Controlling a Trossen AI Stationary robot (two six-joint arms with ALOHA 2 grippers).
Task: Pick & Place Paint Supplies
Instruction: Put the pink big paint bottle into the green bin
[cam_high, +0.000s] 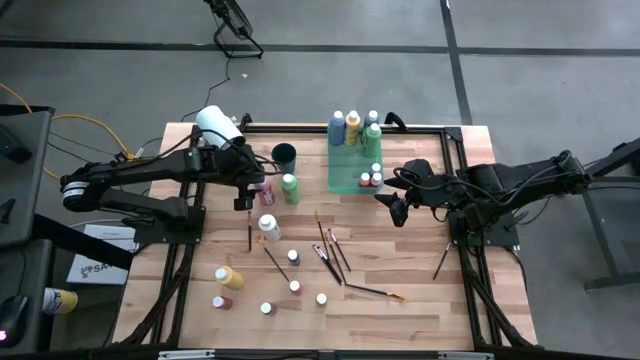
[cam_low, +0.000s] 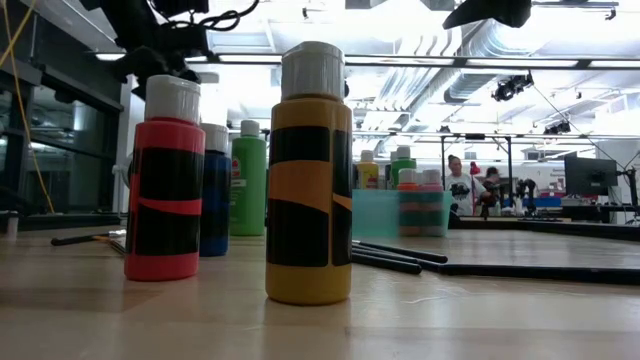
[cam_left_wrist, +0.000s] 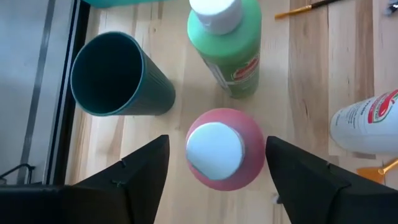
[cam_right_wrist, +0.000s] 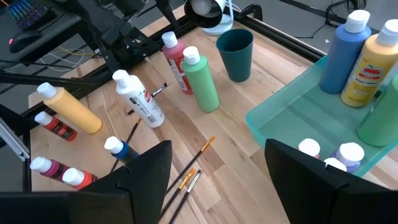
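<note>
The pink paint bottle (cam_left_wrist: 225, 149), upright beside the dark green cup (cam_left_wrist: 115, 78), is straddled by the spread left gripper (cam_left_wrist: 214, 168) for grasping; the right gripper (cam_right_wrist: 217, 177), spread, is held waiting near the green tray (cam_right_wrist: 292, 121)

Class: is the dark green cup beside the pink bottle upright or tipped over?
Upright. The dark green cup shows its open mouth to the left wrist camera, and stands on its base in the right wrist view.

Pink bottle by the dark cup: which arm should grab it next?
Left. The left gripper is open and already straddles the pink bottle, fingers on either side of it. The right gripper is open too, but hangs near the green tray.
</note>
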